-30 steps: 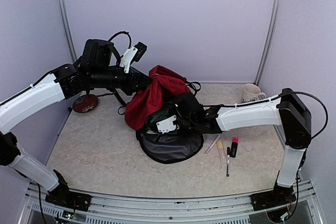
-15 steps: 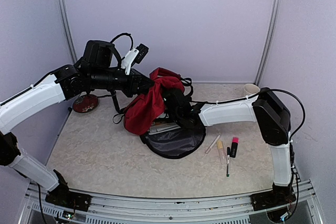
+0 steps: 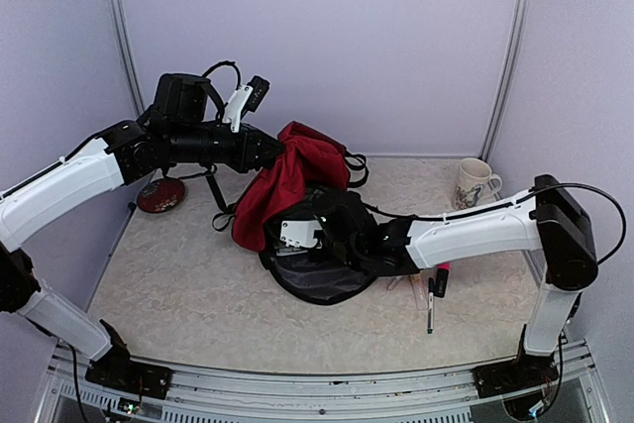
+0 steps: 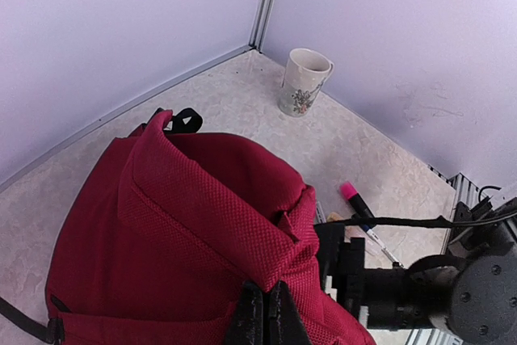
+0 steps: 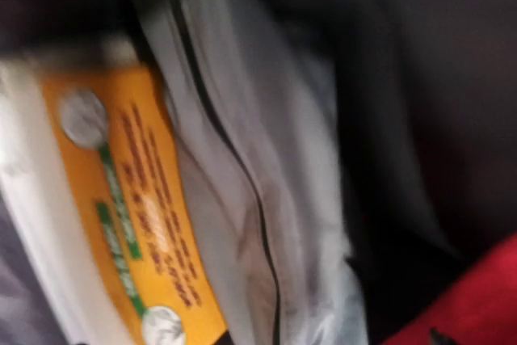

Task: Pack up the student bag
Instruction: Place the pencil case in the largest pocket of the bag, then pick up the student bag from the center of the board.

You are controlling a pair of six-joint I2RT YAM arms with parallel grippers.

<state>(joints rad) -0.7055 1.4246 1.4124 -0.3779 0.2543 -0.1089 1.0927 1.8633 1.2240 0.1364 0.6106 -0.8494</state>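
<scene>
Two robot arms tend a red backpack (image 3: 297,170) slumped at the middle of the table (image 3: 178,284). The left gripper (image 4: 262,317) pinches its top fabric, jaws pressed together. The right gripper (image 3: 290,236) reaches into its dark mouth, jaws wide open. Inside, blurred, lies what seems an orange-labelled packet (image 5: 137,199). Pens (image 3: 434,289) and a mug (image 3: 475,182) sit to the right.

Top and left wrist views: bright, even, diffuse light; soft shadows under the student bag (image 3: 294,171) on the desk (image 3: 178,289). Sharp focus. Right wrist view: dim, heavily blurred, nothing crisp.
</scene>
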